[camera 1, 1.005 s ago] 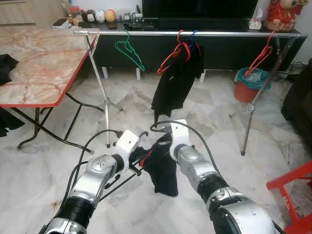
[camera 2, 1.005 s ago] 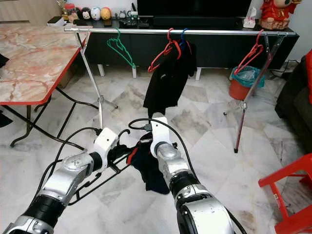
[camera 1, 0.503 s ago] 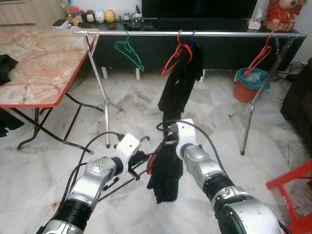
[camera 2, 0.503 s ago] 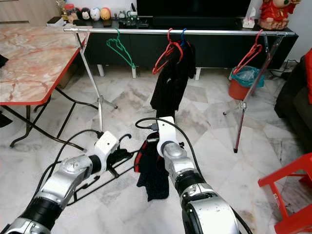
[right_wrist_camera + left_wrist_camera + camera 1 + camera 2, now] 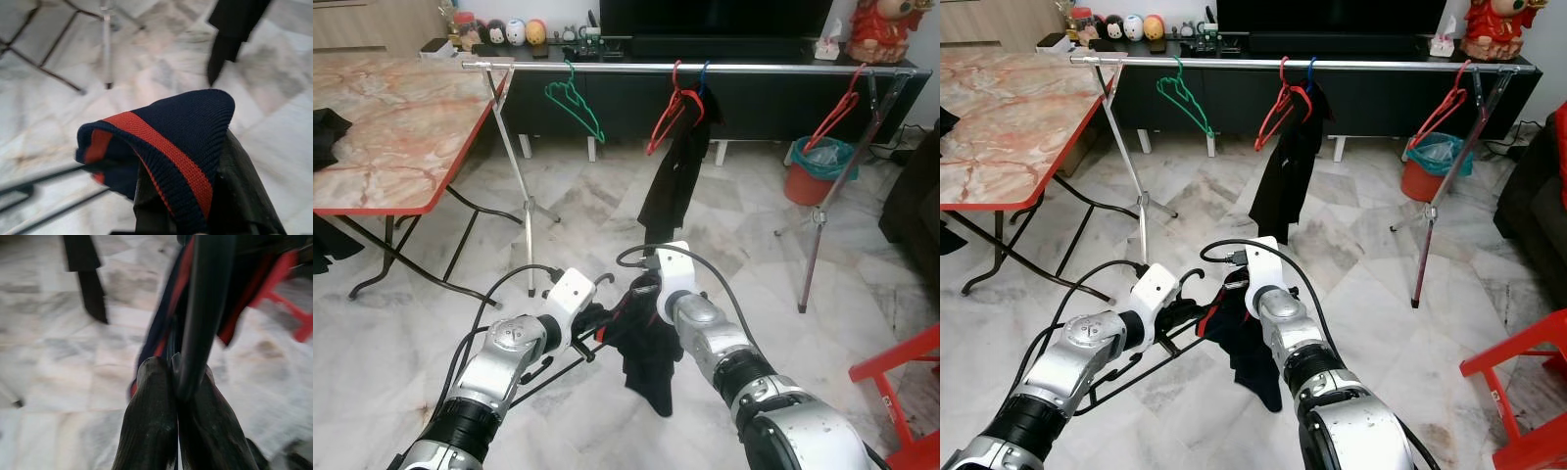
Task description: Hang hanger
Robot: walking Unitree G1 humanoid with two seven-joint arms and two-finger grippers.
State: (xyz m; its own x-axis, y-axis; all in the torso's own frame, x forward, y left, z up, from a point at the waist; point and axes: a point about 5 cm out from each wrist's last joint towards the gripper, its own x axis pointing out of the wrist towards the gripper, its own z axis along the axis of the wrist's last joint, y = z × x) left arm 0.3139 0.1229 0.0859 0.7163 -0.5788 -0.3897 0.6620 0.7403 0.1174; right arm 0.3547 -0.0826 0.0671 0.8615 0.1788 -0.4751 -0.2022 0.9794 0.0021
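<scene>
In the eye views, your left hand (image 5: pixel 590 321) is gripping the black hanger (image 5: pixel 570 350), and your right hand (image 5: pixel 641 299) is pinching the dark garment (image 5: pixel 651 357); the rail (image 5: pixel 744 69) is lying straight ahead, crosswise. In the wrist views, both hands are staying closed, the left on the hanger and the right on the red-striped hem (image 5: pixel 161 147).

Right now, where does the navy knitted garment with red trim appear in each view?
Left eye view: navy knitted garment low centre, between both arms.
Right eye view: low centre again.
Left wrist view: red-edged folds beyond the left gripper, shut on a black hanger.
Right wrist view: draped over the right gripper, pinched.
Shared landmark: black garment hanging on the steel rail.
</scene>
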